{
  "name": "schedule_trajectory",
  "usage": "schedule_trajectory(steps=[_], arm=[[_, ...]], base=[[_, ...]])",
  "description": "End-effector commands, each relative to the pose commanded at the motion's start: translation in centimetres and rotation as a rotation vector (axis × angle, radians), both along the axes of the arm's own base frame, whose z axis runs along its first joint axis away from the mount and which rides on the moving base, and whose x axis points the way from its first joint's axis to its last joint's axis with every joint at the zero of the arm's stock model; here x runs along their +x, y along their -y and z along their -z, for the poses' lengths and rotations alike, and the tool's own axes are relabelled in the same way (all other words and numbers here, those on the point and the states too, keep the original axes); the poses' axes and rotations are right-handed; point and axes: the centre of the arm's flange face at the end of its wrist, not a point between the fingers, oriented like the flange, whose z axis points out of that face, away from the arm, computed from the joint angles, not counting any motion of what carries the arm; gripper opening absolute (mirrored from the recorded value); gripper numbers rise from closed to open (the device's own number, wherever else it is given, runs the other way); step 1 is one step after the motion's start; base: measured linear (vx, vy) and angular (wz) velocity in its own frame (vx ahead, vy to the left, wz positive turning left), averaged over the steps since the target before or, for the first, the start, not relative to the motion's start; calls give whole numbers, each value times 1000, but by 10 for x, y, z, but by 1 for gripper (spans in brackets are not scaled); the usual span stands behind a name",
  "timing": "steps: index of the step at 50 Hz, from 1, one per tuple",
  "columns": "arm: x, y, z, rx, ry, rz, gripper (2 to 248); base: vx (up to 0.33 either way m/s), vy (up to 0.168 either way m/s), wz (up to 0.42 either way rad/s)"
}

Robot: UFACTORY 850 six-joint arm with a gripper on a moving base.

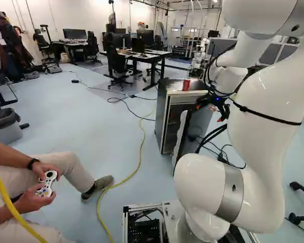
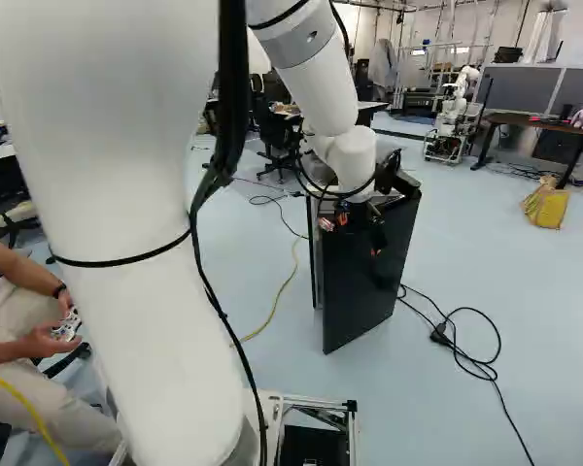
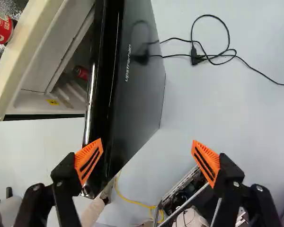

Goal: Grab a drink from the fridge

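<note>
The small fridge [image 1: 162, 119] stands ahead of the arm, its dark door [image 1: 198, 125] partly open; in the right base view the door [image 2: 369, 277] shows its broad black face. My gripper [image 1: 222, 110] is up by the door's top. Seen from the wrist, the gripper [image 3: 147, 161] is open with nothing gripped; one orange pad [image 3: 88, 161] overlaps the door's edge [image 3: 97, 118], and whether they touch I cannot tell. Through the door gap a red can [image 3: 81, 72] shows inside the fridge. Another red can [image 3: 1, 27] is on the fridge's top.
A black cable [image 3: 217, 56] lies on the floor beside the door, and a yellow cable [image 1: 141, 147] runs on the fridge's other side. A seated person holds a controller [image 1: 47, 183] at the left of the left base view. Desks and chairs [image 1: 116, 66] stand behind; another robot [image 2: 454, 112] is farther off.
</note>
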Motion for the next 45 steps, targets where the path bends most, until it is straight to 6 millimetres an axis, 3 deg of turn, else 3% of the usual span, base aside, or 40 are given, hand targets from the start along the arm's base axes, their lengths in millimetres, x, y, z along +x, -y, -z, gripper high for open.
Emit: schedule_trajectory(steps=[18,45], arm=[[0,-1,0,-12,0,-12,247],[-24,8,3,-193,5,-118,247]], base=[[0,0,0],[0,0,0]])
